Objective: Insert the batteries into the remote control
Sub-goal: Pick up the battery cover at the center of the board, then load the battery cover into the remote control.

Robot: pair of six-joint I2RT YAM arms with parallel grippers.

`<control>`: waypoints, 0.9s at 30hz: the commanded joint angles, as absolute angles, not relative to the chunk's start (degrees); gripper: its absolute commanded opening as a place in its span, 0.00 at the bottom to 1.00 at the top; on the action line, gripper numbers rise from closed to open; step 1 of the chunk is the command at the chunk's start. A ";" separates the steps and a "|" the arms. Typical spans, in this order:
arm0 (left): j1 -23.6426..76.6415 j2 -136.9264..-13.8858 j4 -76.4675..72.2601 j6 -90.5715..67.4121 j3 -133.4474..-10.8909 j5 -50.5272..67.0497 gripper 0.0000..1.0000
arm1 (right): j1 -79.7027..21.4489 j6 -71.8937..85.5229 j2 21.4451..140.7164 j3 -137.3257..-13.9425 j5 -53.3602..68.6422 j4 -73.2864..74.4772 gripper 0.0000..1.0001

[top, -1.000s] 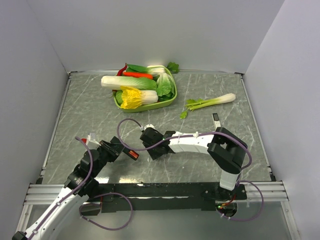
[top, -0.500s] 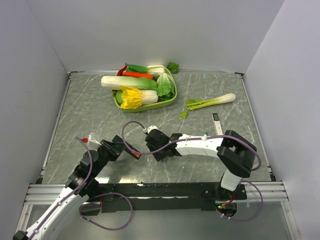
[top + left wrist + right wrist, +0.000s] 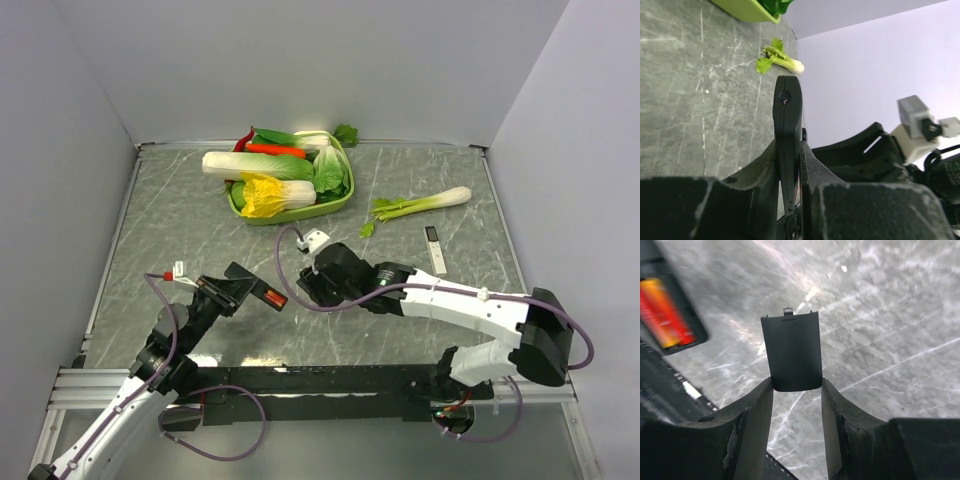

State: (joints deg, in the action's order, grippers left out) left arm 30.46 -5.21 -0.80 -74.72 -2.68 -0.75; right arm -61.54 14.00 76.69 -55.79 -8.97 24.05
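Note:
My left gripper is shut on the black remote control and holds it above the table. Red and orange batteries sit in its open slot. In the left wrist view the remote stands edge-on between my fingers. My right gripper hovers just right of the remote, shut on a flat black battery cover, gripped by its edges. The right wrist view shows the remote's slot with the batteries at upper left.
A green tray of vegetables stands at the back centre. A celery stalk lies to its right. A slim white device with a dark end lies near the right arm. Walls close in the table on three sides.
The right arm has stretched out to the right and its gripper has drawn a little back from the remote. The left gripper has raised and turned the remote.

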 commanded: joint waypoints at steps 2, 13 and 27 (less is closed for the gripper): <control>30.59 -5.10 -7.90 -75.94 5.01 1.23 0.01 | -64.59 10.02 72.60 -61.60 -6.07 26.71 0.08; 30.59 -6.15 -11.60 -75.94 5.01 3.25 0.01 | -69.17 7.65 78.31 -70.57 -5.45 30.32 0.08; 30.59 -5.36 -13.36 -77.43 5.19 4.04 0.01 | -70.22 6.68 83.06 -74.71 -5.89 32.87 0.09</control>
